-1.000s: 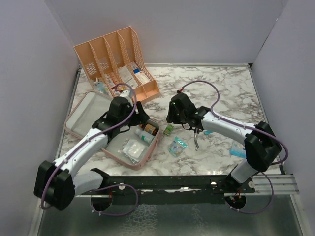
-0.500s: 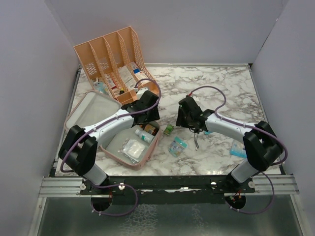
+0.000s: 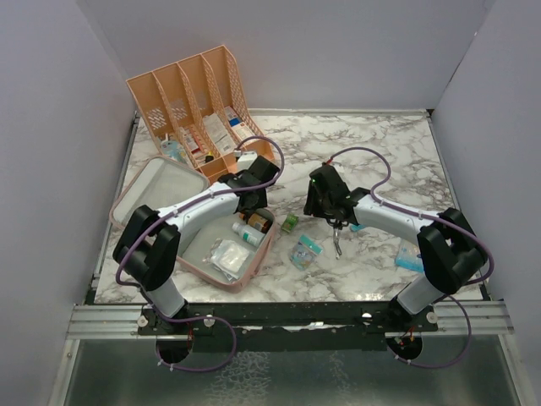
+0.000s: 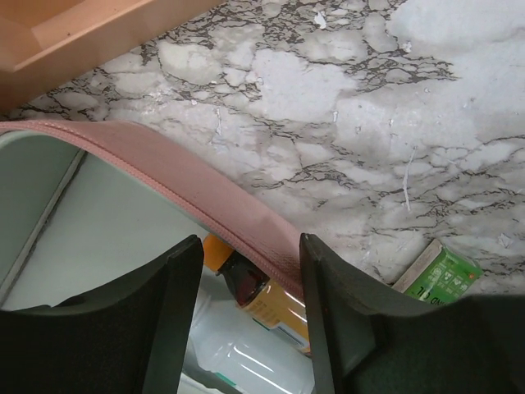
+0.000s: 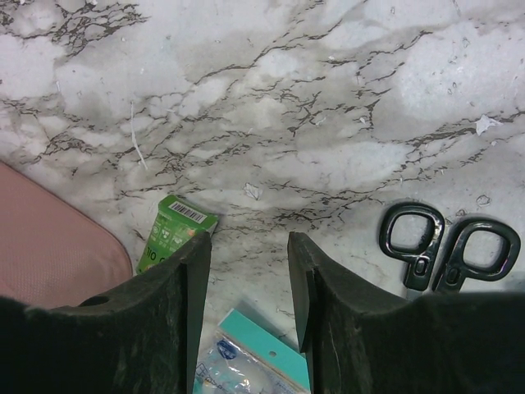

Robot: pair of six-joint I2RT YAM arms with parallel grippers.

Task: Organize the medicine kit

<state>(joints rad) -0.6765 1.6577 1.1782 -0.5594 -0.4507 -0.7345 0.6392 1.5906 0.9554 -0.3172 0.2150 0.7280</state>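
Note:
The medicine kit (image 3: 154, 193) lies open at the left, a pink case with pale lining. Its base holds a brown bottle (image 3: 256, 222), a white bottle (image 3: 247, 234) and a clear packet (image 3: 225, 256). My left gripper (image 3: 252, 201) hovers over the base's far right rim (image 4: 205, 197). It is open, and the rim runs between its fingers (image 4: 176, 312) with the brown bottle (image 4: 250, 283) below. My right gripper (image 3: 319, 210) is open and empty above the marble, between a green box (image 5: 174, 231) and black scissors (image 5: 447, 246). A teal packet (image 5: 262, 349) lies just under it.
A peach slotted organizer (image 3: 199, 106) with boxes stands at the back left, close to the left gripper. On the marble lie the green box (image 3: 290, 223), the teal packet (image 3: 306, 250), the scissors (image 3: 338, 245) and a blue packet (image 3: 408, 259) at the right.
My left gripper has swung right and away, from over the case's inside to its far right rim, and its jaws have narrowed. The right gripper has shifted slightly right.

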